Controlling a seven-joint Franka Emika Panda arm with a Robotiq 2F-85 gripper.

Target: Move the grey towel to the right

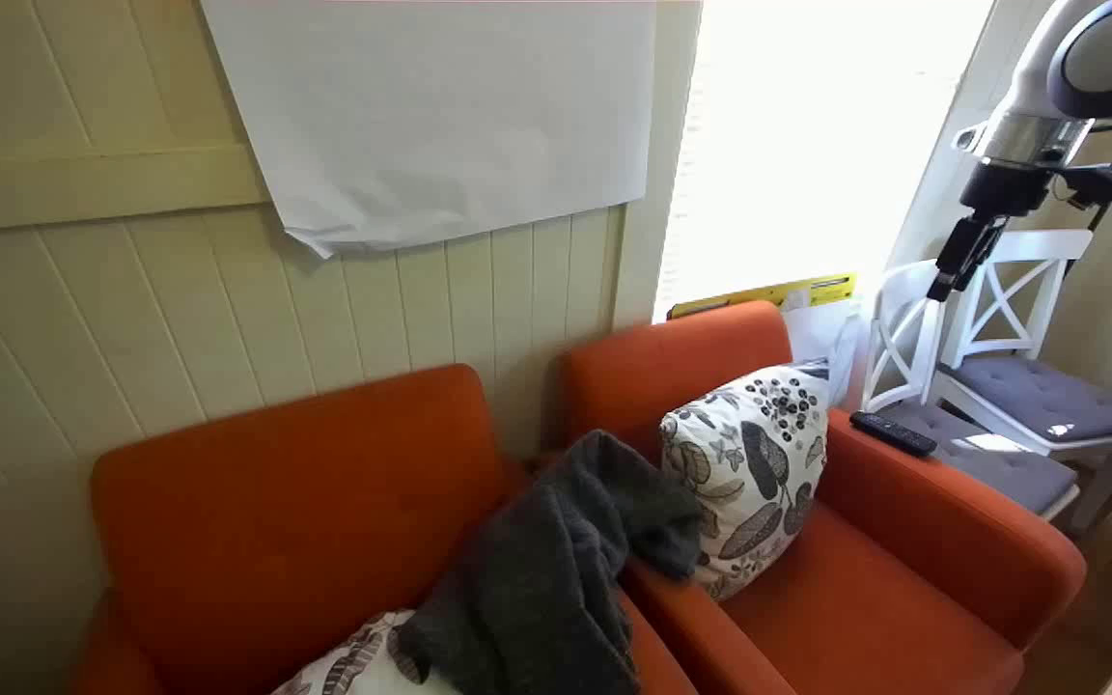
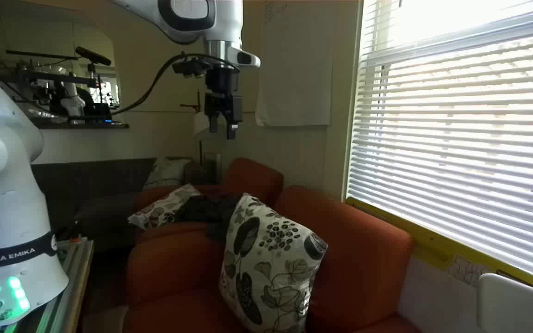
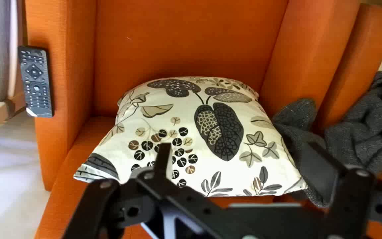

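Observation:
The dark grey towel (image 1: 546, 569) lies crumpled over the adjoining arms of two orange armchairs. Part of it covers a patterned pillow on one seat, and one end hangs beside another pillow. In an exterior view the towel (image 2: 208, 209) is partly hidden behind a pillow. In the wrist view the towel (image 3: 360, 136) is at the right edge. My gripper (image 2: 223, 127) is open and empty, high above the chair with the upright pillow. It also shows in an exterior view (image 1: 942, 288) and the wrist view (image 3: 239, 149). It is well apart from the towel.
A floral pillow (image 1: 749, 473) leans on the orange armchair (image 1: 952, 541). A black remote (image 1: 894, 434) lies on that chair's arm. A second pillow (image 1: 363, 666) is partly under the towel. White chairs (image 1: 1048, 386) stand beside the armchair. A window with blinds (image 2: 456, 138) is behind.

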